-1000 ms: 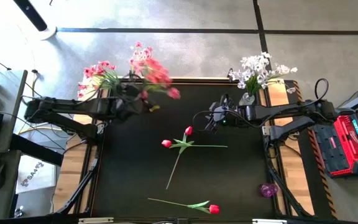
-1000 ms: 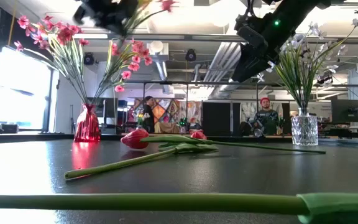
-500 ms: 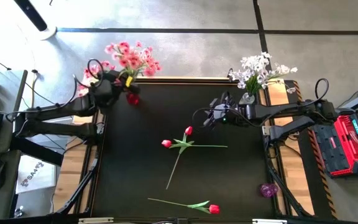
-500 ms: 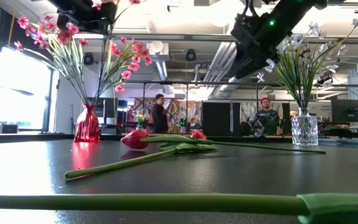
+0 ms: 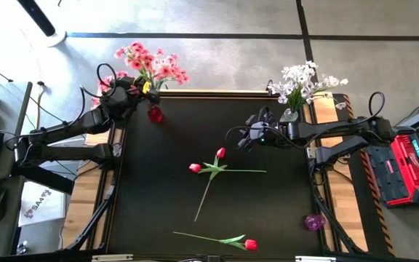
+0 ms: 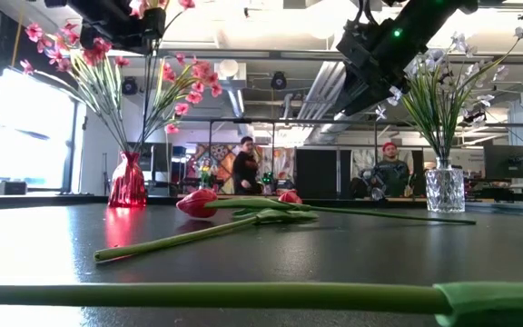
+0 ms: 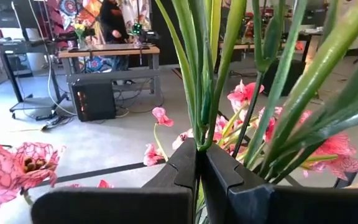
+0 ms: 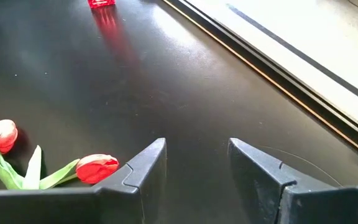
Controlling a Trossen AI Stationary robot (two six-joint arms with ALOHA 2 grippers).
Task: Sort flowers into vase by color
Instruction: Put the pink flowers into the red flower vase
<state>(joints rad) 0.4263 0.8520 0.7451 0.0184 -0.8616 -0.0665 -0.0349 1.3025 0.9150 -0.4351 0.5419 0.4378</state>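
While my left gripper (image 7: pixel 199 163) hangs above red vase (image 5: pixel 155 114) at table's (image 5: pixel 268 218) far left corner, fingers clamped on pink spray (image 5: pixel 151 64) stem. My right gripper (image 8: pixel 194 163) hovers just left of clear vase, fingers apart, gripping nothing. White sprays (image 5: pixel 302 81) sit in clear vase (image 6: pixel 444 190). Three red tulips (image 5: pixel 220 153) lie on table.

— What is carried by the black table (image 5: pixel 158 196)?
— Three red tulips (image 5: pixel 211 169) are laid flat; a red vase (image 5: pixel 155 114) and a clear vase (image 5: pixel 288 115) are stood at the far corners.
— And the purple object (image 5: pixel 313 222)?
— Possibly off the mat.
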